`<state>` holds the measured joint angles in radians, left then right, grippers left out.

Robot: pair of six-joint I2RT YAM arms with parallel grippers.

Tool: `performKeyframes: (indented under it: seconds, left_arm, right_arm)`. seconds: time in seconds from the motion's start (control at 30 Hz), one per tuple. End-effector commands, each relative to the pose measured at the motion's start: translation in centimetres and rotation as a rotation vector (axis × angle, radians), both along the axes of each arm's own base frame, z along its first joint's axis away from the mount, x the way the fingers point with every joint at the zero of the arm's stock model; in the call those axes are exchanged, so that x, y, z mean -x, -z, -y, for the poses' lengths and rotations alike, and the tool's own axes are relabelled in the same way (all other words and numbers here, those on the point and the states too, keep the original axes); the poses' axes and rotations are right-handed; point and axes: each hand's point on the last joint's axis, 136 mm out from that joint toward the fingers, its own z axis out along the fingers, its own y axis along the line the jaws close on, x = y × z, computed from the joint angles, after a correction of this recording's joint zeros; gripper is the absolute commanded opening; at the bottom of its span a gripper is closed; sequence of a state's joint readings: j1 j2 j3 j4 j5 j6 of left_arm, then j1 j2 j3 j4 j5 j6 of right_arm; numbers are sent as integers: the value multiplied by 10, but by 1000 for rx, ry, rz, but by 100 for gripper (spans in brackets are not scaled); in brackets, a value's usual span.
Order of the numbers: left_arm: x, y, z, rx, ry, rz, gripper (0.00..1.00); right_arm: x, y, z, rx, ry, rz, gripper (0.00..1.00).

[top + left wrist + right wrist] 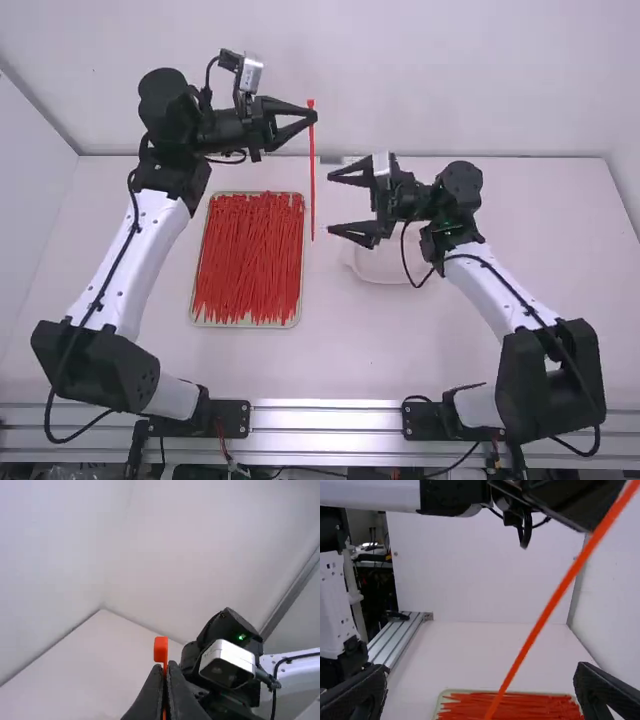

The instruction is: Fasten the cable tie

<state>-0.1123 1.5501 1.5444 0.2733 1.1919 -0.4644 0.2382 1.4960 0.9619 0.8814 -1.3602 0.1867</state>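
Observation:
My left gripper is raised above the table and shut on the top of one red cable tie, just under its head. The tie hangs straight down, its tip just above the tray's right edge. In the left wrist view the shut fingers pinch the strap. My right gripper stands open just right of the hanging tie, one finger high and one low, with nothing between them. In the right wrist view the tie runs diagonally between my wide-apart fingertips.
A tray filled with many red cable ties lies on the white table left of centre. A white bowl-like dish sits under the right arm. White walls enclose the back and sides.

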Motion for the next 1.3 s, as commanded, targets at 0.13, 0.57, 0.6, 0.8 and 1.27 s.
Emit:
performKeyframes:
  seconds: [0.13,0.57,0.6,0.8,1.27]
  left_arm:
    - [-45,15,-25,56,-59,-123,2]
    - [-97,75,-24,50,-71,-469,2]
    - [-98,77,-24,49,-71,-480,2]
    - [-92,94,-22,32,-44,-575,2]
    - [-81,118,-13,55,-38,-902,2]
  right_arm:
    - [-1,4,9,19,-25,69,99]
    - [12,33,-7,12,-70,523,99]
    - [12,34,-7,11,-68,543,99]
    - [10,51,2,2,-40,794,99]
    - [41,96,14,-110,-87,1362,99]
